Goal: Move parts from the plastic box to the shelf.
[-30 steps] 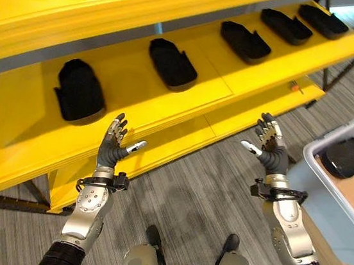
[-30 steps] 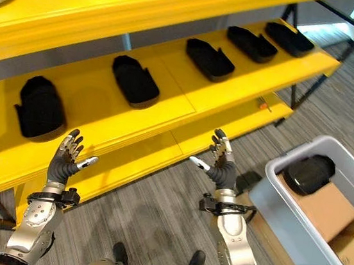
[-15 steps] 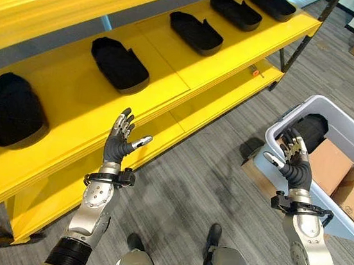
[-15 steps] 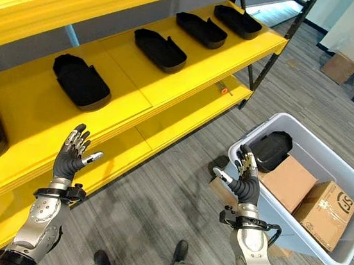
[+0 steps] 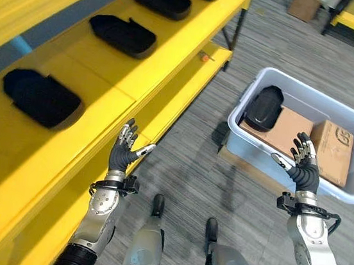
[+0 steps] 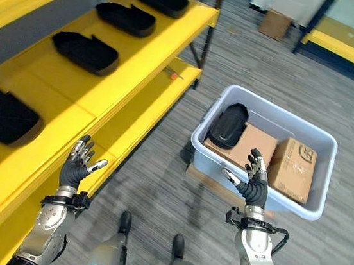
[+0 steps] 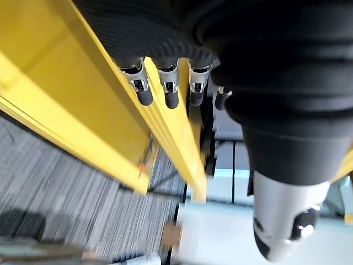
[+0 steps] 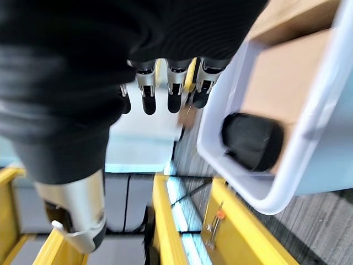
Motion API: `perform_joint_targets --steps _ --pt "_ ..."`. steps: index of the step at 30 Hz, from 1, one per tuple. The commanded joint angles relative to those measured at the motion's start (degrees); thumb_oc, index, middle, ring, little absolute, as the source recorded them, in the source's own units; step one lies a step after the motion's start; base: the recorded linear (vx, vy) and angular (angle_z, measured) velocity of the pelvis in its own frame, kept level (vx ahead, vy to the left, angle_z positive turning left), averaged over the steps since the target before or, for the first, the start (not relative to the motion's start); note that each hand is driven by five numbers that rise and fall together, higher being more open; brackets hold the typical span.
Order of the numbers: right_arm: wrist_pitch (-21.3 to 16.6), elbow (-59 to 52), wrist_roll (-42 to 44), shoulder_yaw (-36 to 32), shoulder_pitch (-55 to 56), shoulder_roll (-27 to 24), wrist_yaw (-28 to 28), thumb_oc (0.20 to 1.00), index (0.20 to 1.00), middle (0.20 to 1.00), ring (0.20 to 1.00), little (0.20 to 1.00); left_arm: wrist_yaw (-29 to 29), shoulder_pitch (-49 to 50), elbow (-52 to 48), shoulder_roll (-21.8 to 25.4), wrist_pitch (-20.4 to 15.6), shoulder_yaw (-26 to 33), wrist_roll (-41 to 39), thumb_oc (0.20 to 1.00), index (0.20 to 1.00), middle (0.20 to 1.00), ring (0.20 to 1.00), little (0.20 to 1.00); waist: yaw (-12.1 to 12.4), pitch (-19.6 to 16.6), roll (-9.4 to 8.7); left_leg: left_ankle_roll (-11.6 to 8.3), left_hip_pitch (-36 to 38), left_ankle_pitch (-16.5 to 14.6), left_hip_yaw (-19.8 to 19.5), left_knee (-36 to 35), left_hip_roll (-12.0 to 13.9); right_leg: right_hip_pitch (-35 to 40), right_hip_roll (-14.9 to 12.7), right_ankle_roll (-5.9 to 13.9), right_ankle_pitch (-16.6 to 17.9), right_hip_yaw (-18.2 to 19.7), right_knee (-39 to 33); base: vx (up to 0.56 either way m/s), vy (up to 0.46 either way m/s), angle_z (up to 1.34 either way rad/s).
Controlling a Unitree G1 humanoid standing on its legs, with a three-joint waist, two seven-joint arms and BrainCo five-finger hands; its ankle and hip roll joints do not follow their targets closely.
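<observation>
The yellow shelf (image 6: 123, 93) runs along my left, its near end cut off by the frame edge. On its middle level lie black moulded parts in a row, well apart from one another: the nearest part (image 6: 1, 114) is partly cropped, then a second part (image 6: 84, 52), a third part (image 6: 124, 18), a fourth part and the farthest part (image 6: 161, 0). A small orange-tipped item (image 6: 172, 74) rests on the lower level; too small to identify.

To my right, on the grey floor (image 6: 159, 175), stands the pale plastic box (image 6: 256, 200). It holds one black part (image 6: 228, 124) at its far left corner, resting against a flat cardboard box (image 6: 240, 147), with a smaller cardboard box (image 6: 291, 167) to the right. What lies under the cardboard is hidden.

My left hand (image 6: 77, 167) is raised beside the shelf's lower edge, fingers spread, holding nothing. My right hand (image 6: 253, 182) is raised at the near wall of the plastic box, fingers spread, empty.
</observation>
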Motion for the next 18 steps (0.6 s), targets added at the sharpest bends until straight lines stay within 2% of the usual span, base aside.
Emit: perform_joint_targets --steps 1,5,7,9,11,12,13,14,15,16,17,18 --pt "-1.3 -2.4 -1.2 0.8 -4.2 0.6 1.2 1.0 1.0 1.0 1.0 1.0 -0.3 -1.0 -3.5 0.2 -3.4 0.7 -0.1 1.0 1.0 1.0 1.0 1.0 -0.2 -1.5 -1.48 -1.25 -1.4 5.3 -0.5 -1.0 0.3 4.1 1.9 0.61 -2.1 0.0 1.6 0.2 0.225 -0.87" --pt "-0.6 -2.1 -1.0 1.7 -5.4 0.8 0.8 1.0 1.0 1.0 1.0 1.0 0.1 -2.0 -3.7 0.5 -3.5 0.7 -1.0 1.0 1.0 1.0 1.0 1.0 -0.9 -2.4 -1.6 -0.07 -1.3 3.3 2.5 0.9 -0.1 4.3 0.0 1.37 -2.4 1.0 1.4 0.14 0.172 -0.52" --pt "0.0 -0.7 -1.0 3.3 -7.6 1.2 0.8 1.0 1.0 1.0 1.0 1.0 0.8 -3.3 -3.8 0.8 -3.7 0.3 -1.5 1.0 1.0 1.0 1.0 1.0 -1.3 -3.4 -1.59 1.71 -1.2 0.0 5.4 3.0 -1.4 4.3 -2.0 2.89 -2.8 2.6 2.5 0.2 0.282 -0.2" --pt "0.4 -0.7 -0.9 4.0 -8.2 1.3 1.1 1.0 1.0 1.0 1.0 1.0 1.2 -3.7 -3.7 1.0 -3.7 0.1 -1.6 1.0 1.0 1.0 1.0 1.0 -1.3 -4.0 -1.47 2.52 -0.8 -1.3 6.6 3.6 -2.2 3.7 -2.8 3.67 -2.9 3.3 4.1 0.14 0.169 -0.35" --pt "0.4 -0.7 -0.9 4.1 -8.2 1.3 1.1 1.0 1.0 1.0 1.0 1.0 1.2 -3.7 -3.7 1.0 -3.7 0.1 -1.6 1.0 1.0 1.0 1.0 1.0 -1.1 -4.0 -1.52 2.56 -0.9 -1.4 6.7 3.7 -2.2 3.5 -2.9 3.72 -3.1 3.5 4.3 0.13 0.164 -0.4" --pt "0.8 -0.9 -0.7 4.2 -8.3 2.0 1.1 1.0 1.0 1.0 1.0 1.0 1.8 -5.4 -3.2 1.6 -3.1 -0.6 -1.0 1.0 1.0 1.0 1.0 1.0 -2.2 -3.7 -0.87 4.08 0.0 -3.2 6.7 4.0 -3.7 0.5 -3.1 5.03 -2.8 3.4 12.9 0.18 0.253 -0.27" --pt "0.8 -1.0 -0.6 4.5 -8.3 2.1 1.3 1.0 1.0 1.0 1.0 1.0 1.8 -5.7 -3.1 1.7 -2.9 -0.9 -0.7 1.0 1.0 1.0 1.0 1.0 -2.5 -3.5 -0.74 4.57 0.7 -3.7 6.7 3.8 -4.2 -1.0 -2.9 5.62 -1.5 3.4 15.8 0.18 0.253 -0.05" --pt "0.8 -1.0 -0.6 4.5 -8.3 2.1 1.3 1.0 1.0 1.0 1.0 1.0 1.8 -5.7 -3.1 1.7 -2.9 -0.9 -0.7 1.0 1.0 1.0 1.0 1.0 -2.5 -3.6 -0.77 4.59 0.6 -3.7 6.8 3.8 -4.2 -1.4 -2.9 5.64 -1.6 3.5 16.2 0.05 0.107 0.05" --pt "0.9 -1.0 -0.4 4.9 -8.5 2.2 1.5 1.0 1.0 1.0 1.0 1.0 1.8 -6.1 -3.1 1.9 -2.6 -1.3 -0.6 1.0 1.0 1.0 1.0 1.0 -3.0 -2.9 -0.69 5.28 1.5 -4.2 7.1 3.6 -4.8 -3.4 -2.8 6.51 1.2 3.3 20.3 0.07 0.166 -0.07" --pt "0.9 -1.4 -0.4 5.4 -8.6 2.4 1.7 1.0 1.0 1.0 1.0 1.0 1.7 -6.5 -3.2 2.3 -2.3 -1.7 -0.3 1.0 1.0 1.0 1.0 1.0 -3.9 -1.7 0.02 5.96 3.3 -4.5 7.4 2.9 -4.8 -7.2 -1.4 6.94 3.6 2.0 25.9 0.11 0.244 -0.17" --pt "1.1 -1.8 -0.8 5.6 -8.5 2.4 1.7 1.0 1.0 1.0 1.0 1.0 1.9 -6.7 -3.2 2.5 -2.1 -1.7 -0.2 1.0 1.0 1.0 1.0 1.0 -4.1 -0.9 0.2 6.28 4.7 -5.4 8.3 2.5 -5.0 -9.3 -3.2 6.54 3.7 -1.6 27.7 0.08 0.183 -0.15" --pt "1.1 -1.8 -0.8 5.6 -8.6 2.4 1.7 1.0 1.0 1.0 1.0 1.0 1.9 -6.7 -3.2 2.5 -2.1 -1.7 -0.1 1.0 1.0 1.0 1.0 1.0 -4.0 -1.0 0.26 6.26 4.5 -5.2 8.3 2.4 -4.9 -9.4 -3.1 6.48 3.9 -1.6 27.6 0.11 0.147 -0.1"
